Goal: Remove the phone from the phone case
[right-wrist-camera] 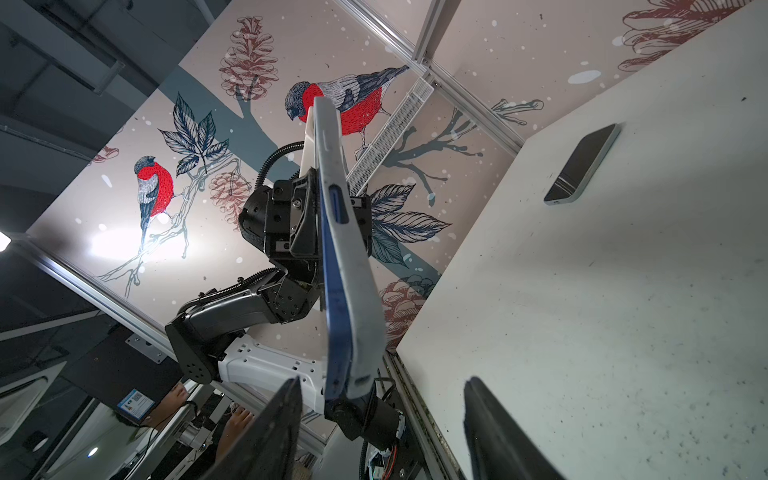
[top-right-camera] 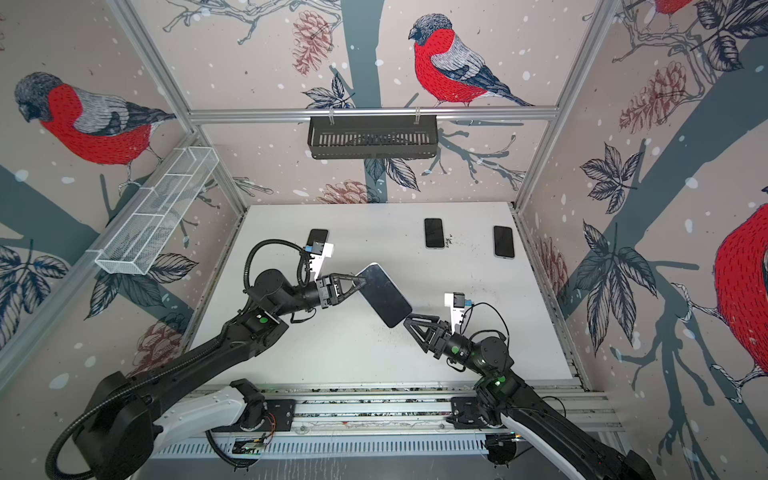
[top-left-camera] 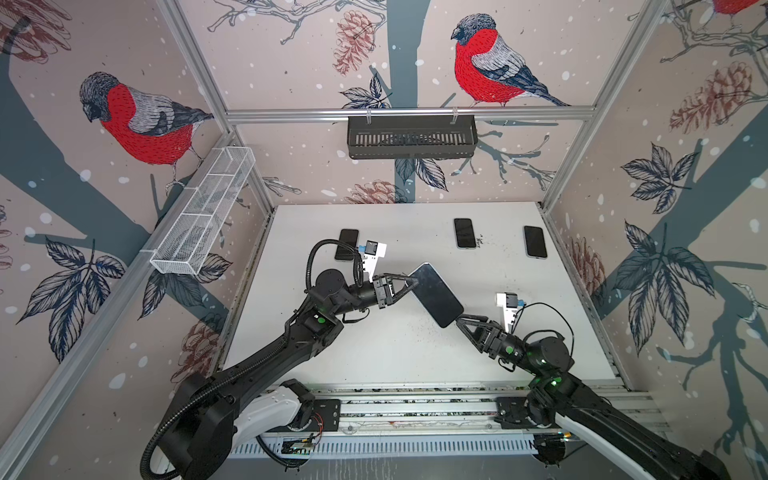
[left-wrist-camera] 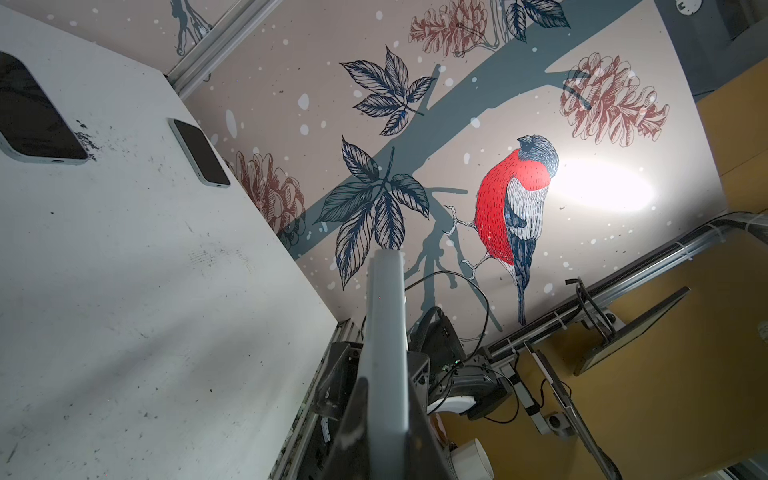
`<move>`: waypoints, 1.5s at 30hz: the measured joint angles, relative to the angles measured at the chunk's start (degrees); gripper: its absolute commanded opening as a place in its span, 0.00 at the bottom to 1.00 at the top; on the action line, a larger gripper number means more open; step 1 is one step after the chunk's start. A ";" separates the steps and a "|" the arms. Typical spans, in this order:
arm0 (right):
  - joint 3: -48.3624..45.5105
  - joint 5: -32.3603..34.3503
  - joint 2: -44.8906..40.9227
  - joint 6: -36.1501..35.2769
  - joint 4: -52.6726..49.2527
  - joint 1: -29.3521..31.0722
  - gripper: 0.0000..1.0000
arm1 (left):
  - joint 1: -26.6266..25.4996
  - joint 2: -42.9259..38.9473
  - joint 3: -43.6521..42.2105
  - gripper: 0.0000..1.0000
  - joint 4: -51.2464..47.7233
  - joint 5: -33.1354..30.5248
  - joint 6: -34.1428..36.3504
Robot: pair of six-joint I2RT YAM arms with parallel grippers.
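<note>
Left tool (top-left-camera: 412, 282) clenches the upper end of the phone (top-left-camera: 435, 294), which hangs at a slant above the white table (top-left-camera: 395, 353). Right tool (top-left-camera: 460, 321) stands released, its fingers (right-wrist-camera: 274, 419) straddling the phone's lower end. The right wrist view shows the phone's blue edge seated in the pale phone case (right-wrist-camera: 361, 291). Three other phones (top-left-camera: 347, 244) (top-left-camera: 464, 232) (top-left-camera: 535, 242) lie flat at the back.
</note>
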 measured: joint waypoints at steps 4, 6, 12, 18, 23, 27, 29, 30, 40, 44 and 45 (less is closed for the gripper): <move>0.00 0.17 0.02 0.00 0.70 0.00 0.63 | -0.17 0.02 -0.44 0.00 0.48 -0.02 -0.31; 0.00 0.22 0.11 -0.02 0.76 0.00 0.63 | -0.37 0.09 -0.83 0.00 0.92 0.00 -0.92; 0.00 0.57 0.33 -0.04 1.14 0.00 0.56 | -1.38 0.35 -1.09 0.00 3.04 -0.04 -1.86; 0.00 1.22 2.23 -0.15 2.97 -0.02 0.54 | 0.28 1.27 1.44 0.00 1.57 -0.46 -2.21; 0.50 1.09 8.20 -2.91 3.04 -0.35 0.54 | 6.43 5.77 4.39 0.00 5.27 -1.27 -6.32; 5.99 -0.55 14.62 -5.51 2.27 -3.28 0.53 | 11.52 12.15 4.94 0.00 14.69 1.66 -14.78; 8.26 -2.49 17.77 -5.81 3.06 -6.19 0.51 | 13.64 14.82 4.94 0.00 21.40 3.69 -20.06; 9.22 -3.23 19.39 -5.77 4.46 -7.58 0.51 | 14.45 15.96 4.94 0.00 25.03 4.28 -22.80; 18.38 -12.52 34.51 -0.44 17.40 -8.96 0.45 | 16.44 17.99 4.52 0.00 42.18 7.45 -33.99; 20.44 -14.53 36.33 0.50 20.35 -7.43 0.44 | 16.79 19.21 3.48 0.00 44.35 7.72 -35.80; 20.68 -14.82 36.39 0.63 20.57 -7.15 0.44 | 16.87 19.67 3.30 0.00 44.96 7.69 -36.24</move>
